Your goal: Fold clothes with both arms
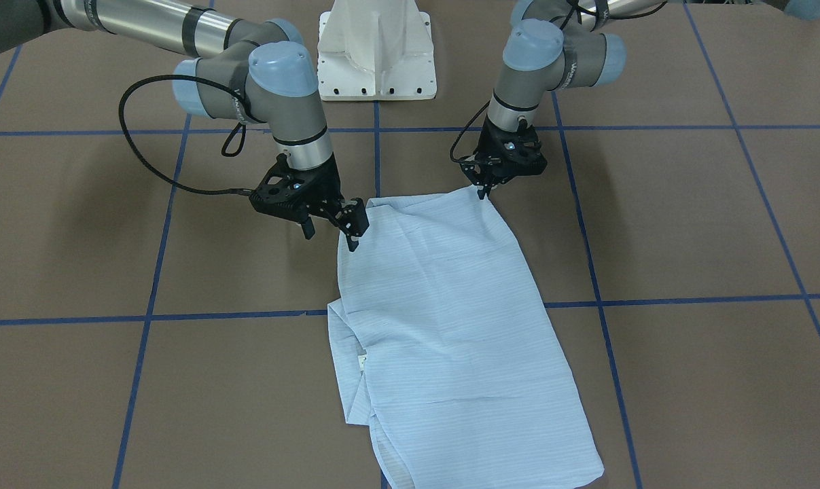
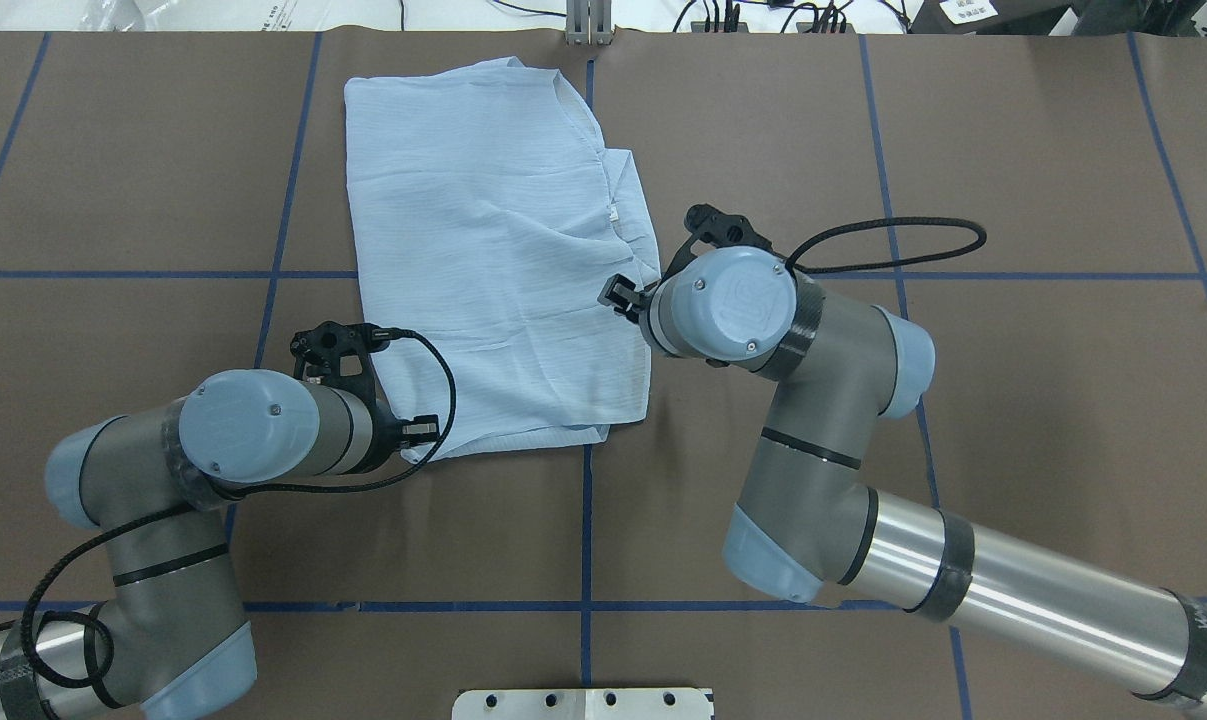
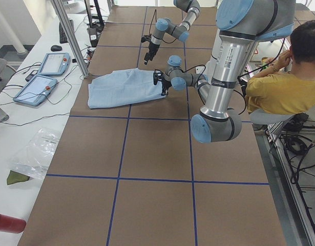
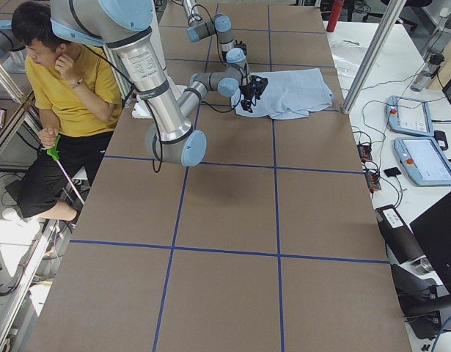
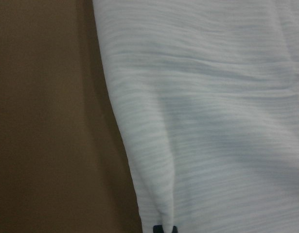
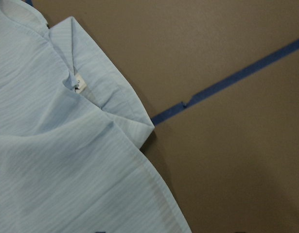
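— Well, how are the jaws found to stand?

— On the black two-finger left gripper (image 1: 482, 192), right of centre in the front-facing view, the jaws are drawn together on a corner of the thin, light blue, finely striped shirt (image 1: 443, 326). In its wrist view a ridge of cloth is seen gathered into the tips. On the black two-finger right gripper (image 1: 331, 239), left of centre, the jaws are spread wide and nothing is held. One finger is set over the shirt's other upper corner, the other over bare table.

— And where is the shirt laid?

— It is spread flat as a rough rectangle on the brown paper-covered table (image 1: 688, 224), from mid-frame to the lower edge. A small white label (image 1: 363, 360) is shown at its left edge.

— Which step is judged to be in hand?

— Gripping for a fold: one corner is taken, the other not yet. Closing of the right jaws on cloth is called for next. An even lift by both arms would follow, so that the held edge can be carried over without skew.
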